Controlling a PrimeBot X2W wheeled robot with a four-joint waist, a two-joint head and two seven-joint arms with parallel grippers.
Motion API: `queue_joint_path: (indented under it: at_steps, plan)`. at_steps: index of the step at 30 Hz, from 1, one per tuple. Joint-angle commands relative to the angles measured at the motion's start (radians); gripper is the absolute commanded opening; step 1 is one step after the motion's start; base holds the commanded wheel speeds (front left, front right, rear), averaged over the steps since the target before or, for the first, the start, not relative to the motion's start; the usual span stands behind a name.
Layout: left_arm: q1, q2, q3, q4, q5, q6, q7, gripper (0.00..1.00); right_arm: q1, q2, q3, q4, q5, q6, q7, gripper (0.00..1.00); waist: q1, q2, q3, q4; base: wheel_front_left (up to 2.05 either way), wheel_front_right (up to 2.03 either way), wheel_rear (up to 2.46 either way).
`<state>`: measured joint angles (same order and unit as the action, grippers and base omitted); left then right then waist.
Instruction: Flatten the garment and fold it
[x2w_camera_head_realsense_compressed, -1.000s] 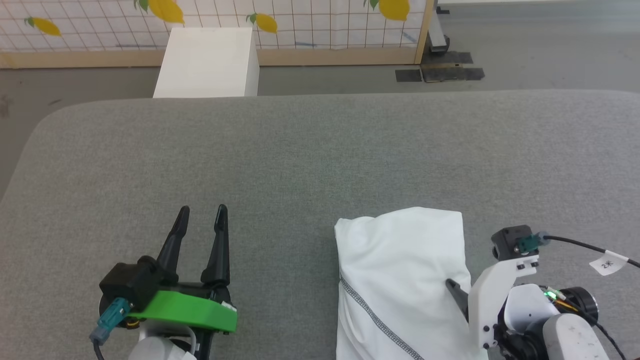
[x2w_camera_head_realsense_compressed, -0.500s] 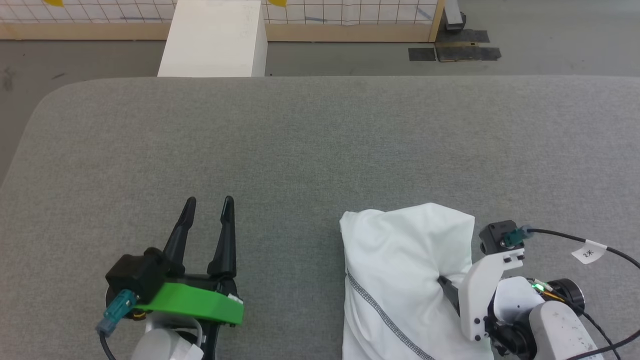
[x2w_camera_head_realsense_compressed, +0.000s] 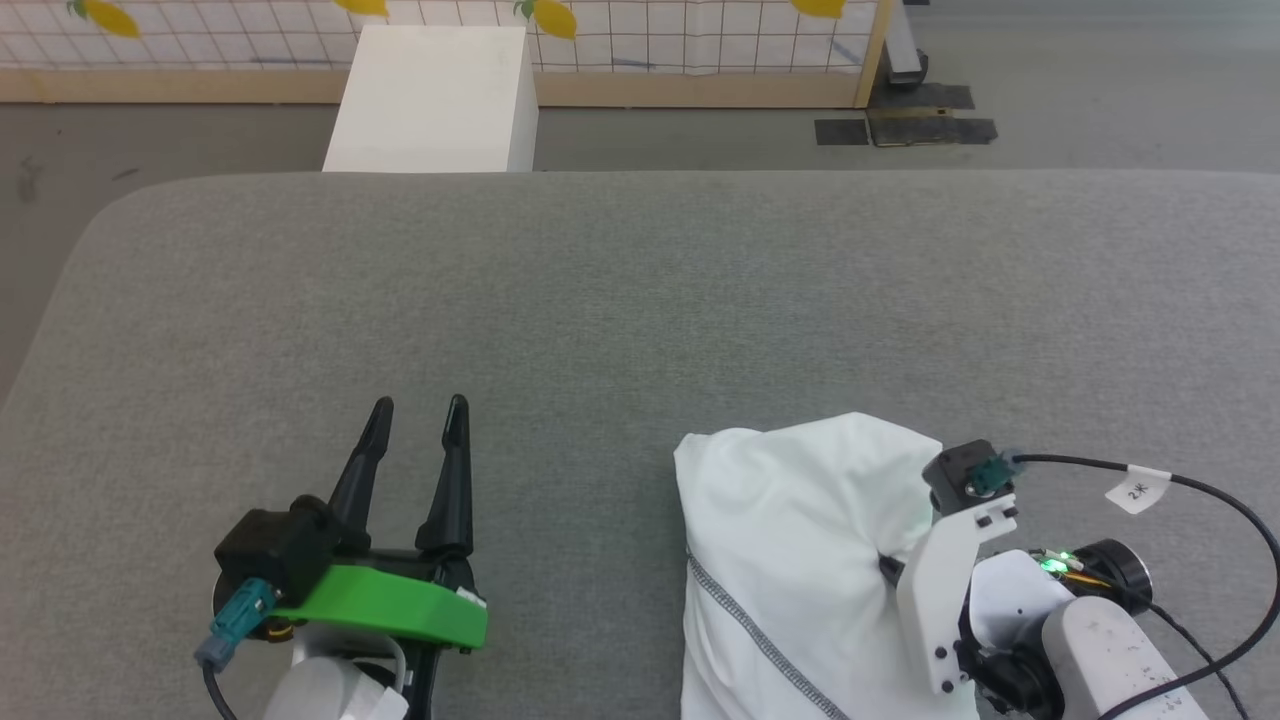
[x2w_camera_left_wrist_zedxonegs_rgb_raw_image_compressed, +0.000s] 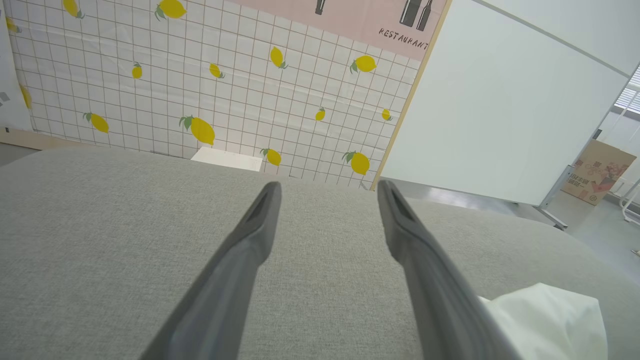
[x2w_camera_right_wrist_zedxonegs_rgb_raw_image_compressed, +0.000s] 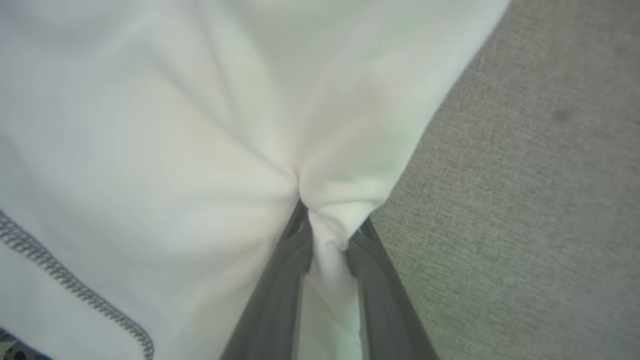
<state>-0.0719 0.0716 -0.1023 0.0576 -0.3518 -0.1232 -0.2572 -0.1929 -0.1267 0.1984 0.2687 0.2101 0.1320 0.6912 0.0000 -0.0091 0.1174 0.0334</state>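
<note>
On my feed: garment bunched in heap on grey padded surface, near side, right of centre. Right gripper clamped on fold of white cloth at heap's right edge, fabric puckering between fingers. Left gripper spread wide, gripping nothing, over bare surface well left of garment. White box on floor beyond far edge.
</note>
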Motion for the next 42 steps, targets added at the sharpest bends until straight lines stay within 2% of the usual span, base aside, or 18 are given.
queue_joint_path:
  at_steps: [1, 5, 10, 14, 15, 19, 25, 34, 42]
  plan:
    - [0.000, -0.001, 0.004, -0.001, 0.005, -0.004, -0.005, 1.00, 0.011, -0.032, 0.031, -0.009, 0.016, -0.001, 0.018, 0.00, 0.0000, 0.0089, -0.009, -0.023, 0.00, 0.00, 0.00]
    - [-0.003, -0.002, 0.003, -0.016, 0.004, -0.005, -0.005, 1.00, -0.003, -0.164, 0.104, -0.087, 0.071, -0.001, 0.052, 0.00, 0.0000, 0.0089, 0.011, -0.080, 0.00, 0.00, 0.00]
    - [-0.027, -0.003, 0.010, -0.045, 0.013, 0.000, -0.005, 1.00, -0.054, -0.339, 0.144, -0.152, 0.130, -0.001, 0.081, 0.00, 0.0000, 0.0089, 0.080, -0.187, 0.00, 0.00, 0.00]
    - [-0.054, 0.004, 0.014, -0.061, 0.027, 0.008, -0.005, 1.00, -0.116, -0.429, 0.149, -0.144, 0.159, -0.001, 0.067, 0.00, 0.0000, 0.0089, 0.149, -0.276, 0.00, 0.00, 0.00]
    - [-0.070, 0.011, 0.018, -0.070, 0.035, 0.014, -0.004, 1.00, -0.152, -0.456, 0.144, -0.120, 0.171, -0.001, 0.049, 0.00, 0.0000, 0.0089, 0.186, -0.316, 0.00, 0.00, 0.00]
    - [-0.105, 0.035, 0.015, -0.092, 0.058, 0.023, 0.015, 1.00, -0.238, -0.476, 0.116, -0.045, 0.174, -0.001, -0.012, 0.00, 0.0000, 0.0089, 0.261, -0.378, 0.00, 0.00, 0.00]
    - [-0.154, 0.074, 0.008, -0.147, 0.092, 0.037, 0.080, 1.00, -0.374, -0.461, 0.046, 0.117, 0.168, -0.001, -0.100, 0.00, 0.0000, 0.0089, 0.369, -0.429, 0.00, 0.00, 0.00]
    - [-0.199, 0.126, -0.001, -0.249, 0.132, 0.050, 0.190, 1.00, -0.562, -0.494, -0.016, 0.358, 0.117, -0.001, -0.217, 0.00, 0.0000, 0.0089, 0.491, -0.426, 0.00, 0.00, 0.00]
    - [-0.198, 0.153, 0.002, -0.323, 0.147, 0.066, 0.250, 1.00, -0.699, -0.512, -0.048, 0.510, 0.078, -0.001, -0.345, 0.00, 0.0000, 0.0089, 0.557, -0.409, 0.00, 0.00, 0.00]
